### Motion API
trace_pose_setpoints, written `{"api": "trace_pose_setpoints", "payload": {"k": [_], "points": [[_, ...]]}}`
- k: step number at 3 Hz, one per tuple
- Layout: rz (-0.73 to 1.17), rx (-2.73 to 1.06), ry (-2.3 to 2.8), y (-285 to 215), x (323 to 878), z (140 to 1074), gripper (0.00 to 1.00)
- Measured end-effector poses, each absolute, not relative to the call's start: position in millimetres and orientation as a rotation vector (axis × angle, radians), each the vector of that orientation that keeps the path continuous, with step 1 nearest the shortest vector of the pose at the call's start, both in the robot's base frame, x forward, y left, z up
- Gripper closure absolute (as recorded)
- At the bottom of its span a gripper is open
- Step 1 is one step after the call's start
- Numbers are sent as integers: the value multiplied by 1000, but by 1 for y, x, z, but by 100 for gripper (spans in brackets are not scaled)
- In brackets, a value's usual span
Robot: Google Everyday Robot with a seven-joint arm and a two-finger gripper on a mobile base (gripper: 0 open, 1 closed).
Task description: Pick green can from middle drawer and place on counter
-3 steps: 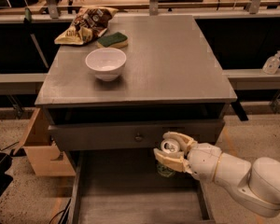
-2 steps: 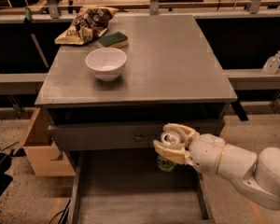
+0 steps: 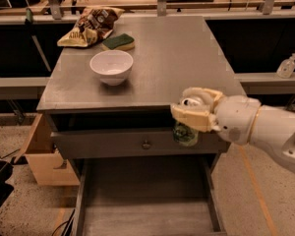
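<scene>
- Camera view: the gripper [image 3: 184, 107] sits at the front right edge of the counter [image 3: 187, 58], on a white arm [image 3: 265, 129] reaching in from the right.
- Its cream fingers [image 3: 191, 119] are clamped on the green can [image 3: 186, 134]. The silver top shows between them, and the green body hangs below.
- The can is upright and in the air. It is in front of the closed drawer front [image 3: 113, 144], right of its round knob [image 3: 146, 144], and above the middle drawer [image 3: 145, 200].
- The middle drawer is pulled out, with its flat grey bottom panel in view.
- On the counter, a white bowl [image 3: 111, 67] stands left of centre. A green sponge [image 3: 118, 41] and a crumpled snack bag [image 3: 91, 26] lie behind it.
- A clear pump bottle [image 3: 286, 66] stands on the ledge far right, well apart from the gripper.
- A brown cardboard box [image 3: 42, 151] sits on the floor to the left of the cabinet.
</scene>
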State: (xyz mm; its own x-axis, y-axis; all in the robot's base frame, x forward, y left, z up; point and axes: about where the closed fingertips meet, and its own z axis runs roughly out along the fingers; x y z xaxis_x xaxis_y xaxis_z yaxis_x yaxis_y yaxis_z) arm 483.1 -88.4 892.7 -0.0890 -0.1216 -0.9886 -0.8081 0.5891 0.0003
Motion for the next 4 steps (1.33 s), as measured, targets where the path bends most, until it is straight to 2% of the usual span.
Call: {"api": "trace_pose_setpoints", "payload": {"k": [2,3,4], "points": [[603,-720,1523,-120,567,999,100],[531,-680,1474,-131,632,1040,100],[531,-680,1474,-131,632,1040,100]]}}
